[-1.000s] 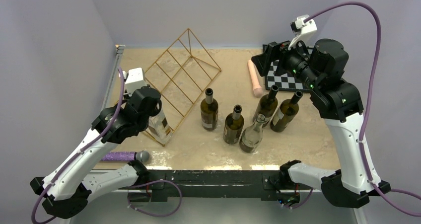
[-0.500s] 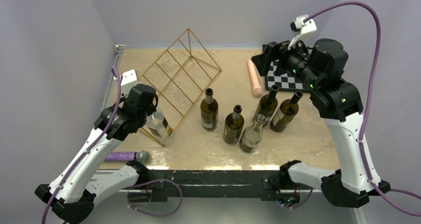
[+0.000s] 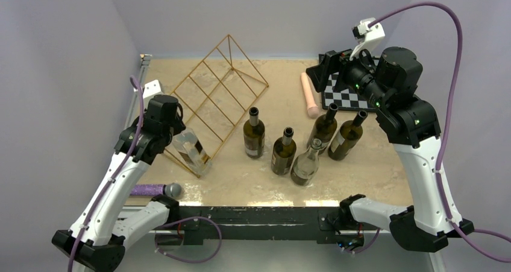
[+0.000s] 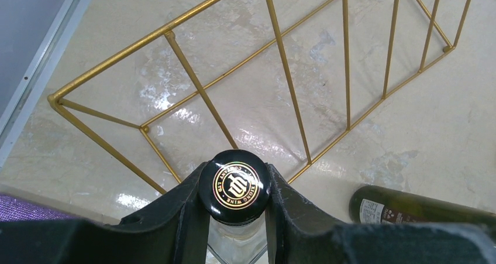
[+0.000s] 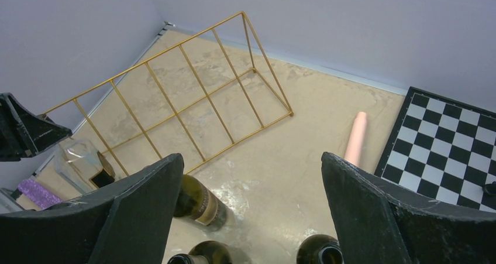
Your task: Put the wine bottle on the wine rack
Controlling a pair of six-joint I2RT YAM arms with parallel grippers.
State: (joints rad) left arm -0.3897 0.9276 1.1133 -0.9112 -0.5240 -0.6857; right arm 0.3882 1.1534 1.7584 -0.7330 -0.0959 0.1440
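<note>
The wine rack (image 3: 220, 91) is a gold wire prism at the back left of the table. My left gripper (image 3: 170, 129) is at its near left corner, shut on the neck of a clear glass wine bottle (image 3: 190, 147) that leans with its base by the rack's near corner. In the left wrist view the fingers (image 4: 175, 217) clamp just under the bottle's black cap (image 4: 234, 187), with the rack's wires (image 4: 286, 71) beyond. My right gripper (image 3: 319, 73) is open and empty, raised at the back right; its view shows the rack (image 5: 175, 47) and the clear bottle (image 5: 85, 158).
Several dark bottles (image 3: 253, 136) and one clear bottle (image 3: 305, 163) stand upright mid-table. A chessboard (image 3: 343, 97) and a pink cylinder (image 3: 310, 94) lie at the back right. A purple microphone (image 3: 153, 190) lies at the near left edge. Walls enclose the table.
My left arm has drawn back to the left with the bottle's neck, so the clear bottle leans further over and its body now shows. The right arm has not moved.
</note>
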